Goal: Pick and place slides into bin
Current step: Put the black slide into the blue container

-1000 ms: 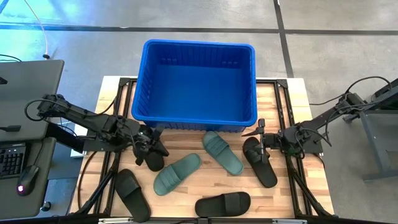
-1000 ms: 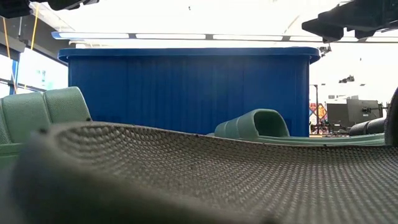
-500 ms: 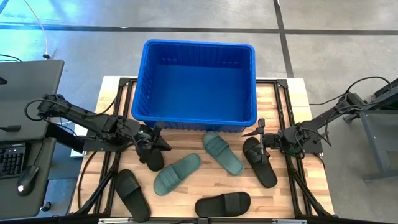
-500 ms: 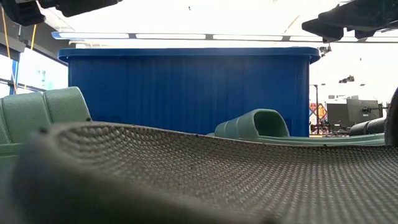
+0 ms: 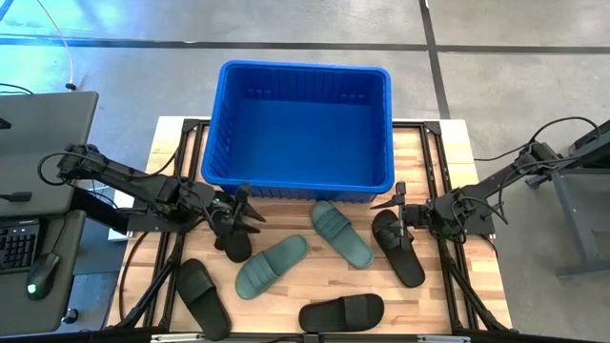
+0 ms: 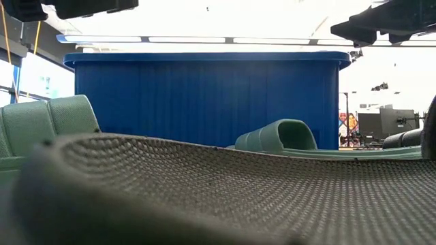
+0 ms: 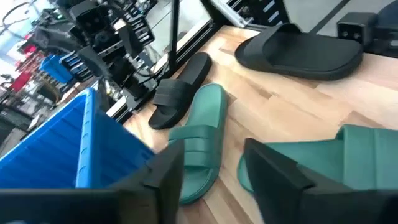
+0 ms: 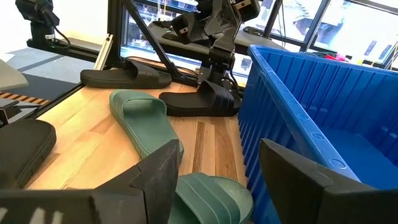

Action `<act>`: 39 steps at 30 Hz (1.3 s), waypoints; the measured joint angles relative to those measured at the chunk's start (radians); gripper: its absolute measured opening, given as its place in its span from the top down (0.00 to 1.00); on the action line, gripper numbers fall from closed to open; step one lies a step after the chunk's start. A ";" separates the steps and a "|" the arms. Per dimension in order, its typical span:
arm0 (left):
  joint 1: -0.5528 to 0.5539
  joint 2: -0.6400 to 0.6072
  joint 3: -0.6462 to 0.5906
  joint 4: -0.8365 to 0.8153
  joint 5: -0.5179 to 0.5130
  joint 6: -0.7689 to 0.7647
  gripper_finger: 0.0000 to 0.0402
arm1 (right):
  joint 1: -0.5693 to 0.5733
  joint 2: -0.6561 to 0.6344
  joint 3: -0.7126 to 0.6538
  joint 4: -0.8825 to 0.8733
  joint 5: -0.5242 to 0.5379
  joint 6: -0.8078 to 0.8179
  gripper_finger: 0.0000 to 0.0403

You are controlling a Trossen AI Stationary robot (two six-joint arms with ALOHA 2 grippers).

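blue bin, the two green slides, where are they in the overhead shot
blue bin (image 5: 222,124): high view, left rim.
left green slide (image 5: 272,266): high view, strap.
right green slide (image 5: 340,232): high view, strap.

Bright even light; low view's foreground blurred, ceiling glaring.

My worktop (image 5: 448,157) is pale planked wood with a smooth, lightly sealed face on a black metal frame (image 5: 181,129). The bin (image 5: 305,81) is glossy blue moulded plastic, its walls ribbed. The black slides (image 5: 340,312) are matt rubber, one sole finely pebbled; the green slides (image 5: 272,266) look equally dull, with ridged straps. My left claw (image 7: 211,171) is matt black plastic.
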 joint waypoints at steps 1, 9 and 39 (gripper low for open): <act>0.000 0.001 0.000 -0.002 0.018 -0.001 0.56 | 0.000 0.000 0.000 0.000 0.000 0.000 0.48; 0.000 0.001 0.000 -0.042 -0.006 -0.027 0.72 | 0.000 0.000 0.000 0.000 0.000 0.000 0.47; 0.000 0.004 0.000 0.007 0.087 -0.001 0.53 | 0.000 0.000 0.000 -0.004 0.000 0.000 0.48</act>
